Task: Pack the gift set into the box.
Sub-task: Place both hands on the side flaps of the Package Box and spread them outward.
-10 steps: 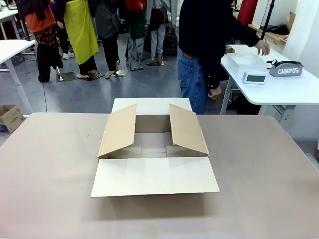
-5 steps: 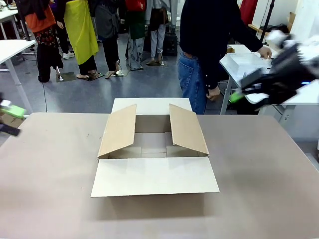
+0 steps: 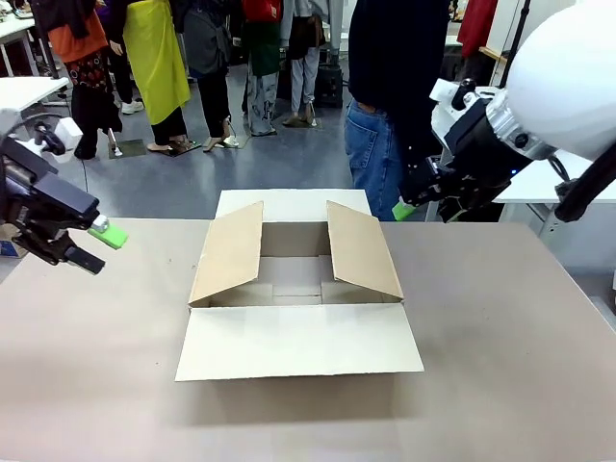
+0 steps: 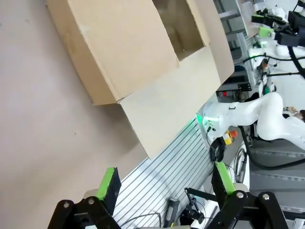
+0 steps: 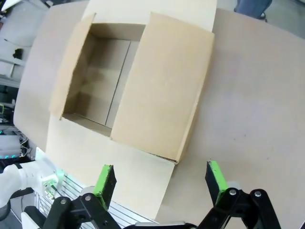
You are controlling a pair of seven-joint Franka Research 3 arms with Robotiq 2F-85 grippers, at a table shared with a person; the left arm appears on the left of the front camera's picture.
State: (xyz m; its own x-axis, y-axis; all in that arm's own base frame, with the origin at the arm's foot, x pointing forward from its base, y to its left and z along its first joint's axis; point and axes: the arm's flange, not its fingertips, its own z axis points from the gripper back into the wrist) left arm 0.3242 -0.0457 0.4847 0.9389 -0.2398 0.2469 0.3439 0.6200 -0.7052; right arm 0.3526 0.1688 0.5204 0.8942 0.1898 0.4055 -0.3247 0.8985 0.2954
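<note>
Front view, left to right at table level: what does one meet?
left gripper, open → box, flaps spread, nothing inside → right gripper, open

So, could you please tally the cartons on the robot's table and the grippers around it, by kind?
Brown cardboard carton, open and empty: 1
Robotiq grippers, both open and holding nothing: 2 (left gripper, right gripper)
Total: 3
</note>
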